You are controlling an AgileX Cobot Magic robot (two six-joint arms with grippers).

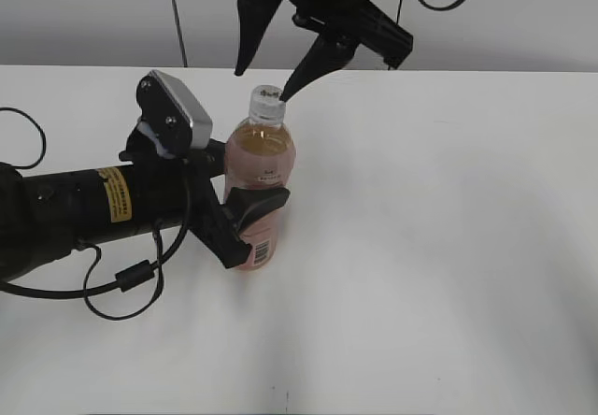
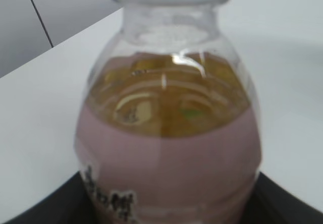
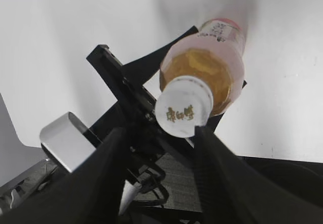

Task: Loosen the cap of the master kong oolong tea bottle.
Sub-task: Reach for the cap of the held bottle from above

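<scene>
— Two pincers? 
— Yes: right gripper (image 1: 264,80) part open, cap (image 1: 268,103) between and just below its tips; left gripper (image 1: 250,217) clamps the upright master kong oolong tea bottle (image 1: 259,186).
— Handling? 
— Probably thin-walled, slippery — grasp the ribbed cap's sides.

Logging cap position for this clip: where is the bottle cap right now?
The cap sits on the upright tea bottle, left of centre in the exterior view, between the right gripper's open jaws; the left gripper clamps the bottle's label.

The white table (image 1: 448,247) is occupied by the master kong oolong tea bottle (image 1: 260,177), stood upright on it.
</scene>
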